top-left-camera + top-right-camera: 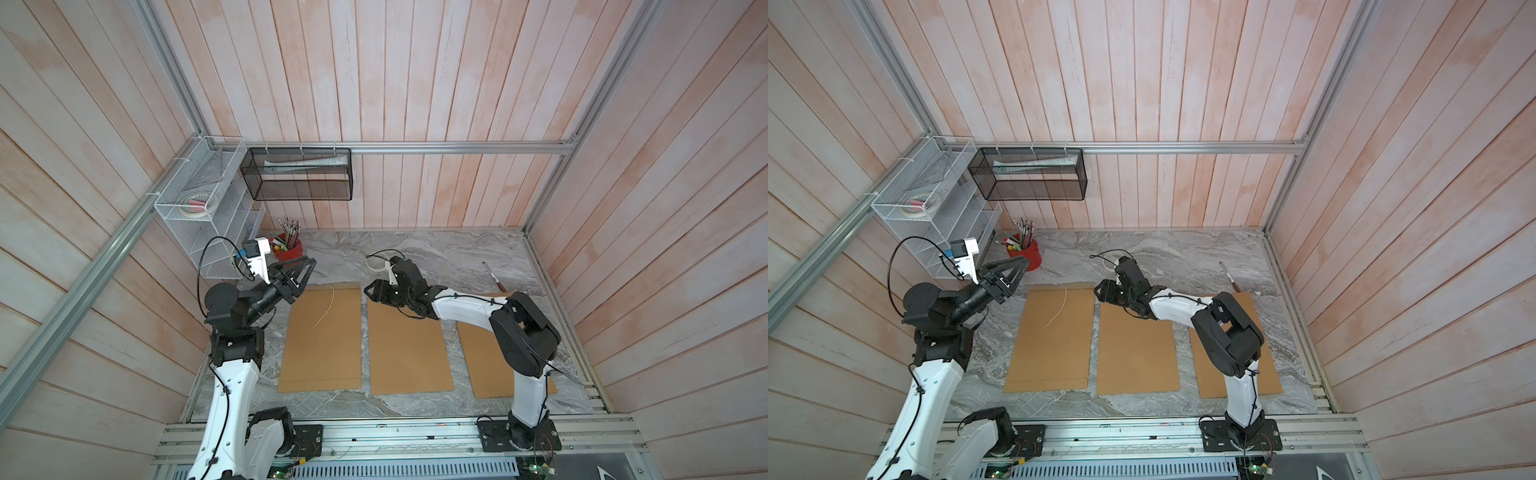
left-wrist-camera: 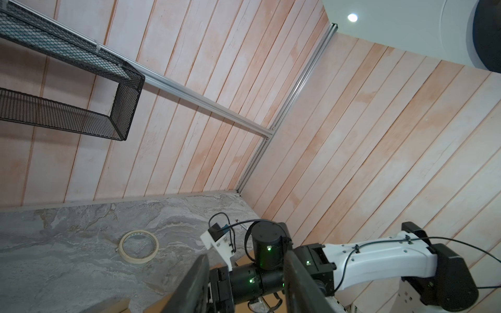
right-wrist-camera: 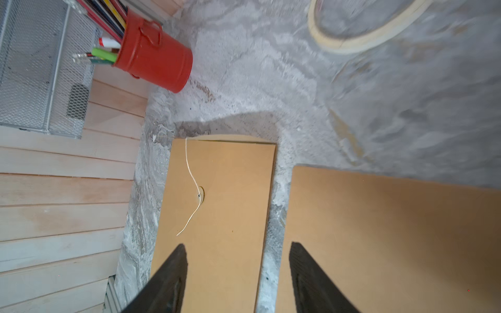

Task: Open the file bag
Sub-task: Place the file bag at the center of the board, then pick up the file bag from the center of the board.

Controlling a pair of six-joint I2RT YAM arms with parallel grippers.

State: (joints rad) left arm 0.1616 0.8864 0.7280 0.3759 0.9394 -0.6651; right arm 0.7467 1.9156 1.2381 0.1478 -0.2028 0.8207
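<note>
File bag [image 1: 322, 340]: leftmost of three kraft envelopes, flat on the table [image 1: 436, 249], left of centre. Probably light, thin and bendy, and likely to slide.

String [image 3: 189, 173] lies loose past the button [image 3: 200, 194].

Best hold is probably the far flap edge [image 3: 225, 137].

Left gripper [image 1: 305, 266] is near the bag's far-left corner; right gripper [image 3: 237, 245] is by its right edge. Fingers on both are apart and hold nothing.

The file bag [image 3: 230, 176] is matt brown paper, the table [image 3: 244, 81] smooth veined stone

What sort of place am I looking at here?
Most likely a mock office desk built for robot trials: a marbled tabletop boxed in by plank walls, brown file bags laid flat, a red pen pot and mesh organiser, two robot arms mounted at the front.
</note>
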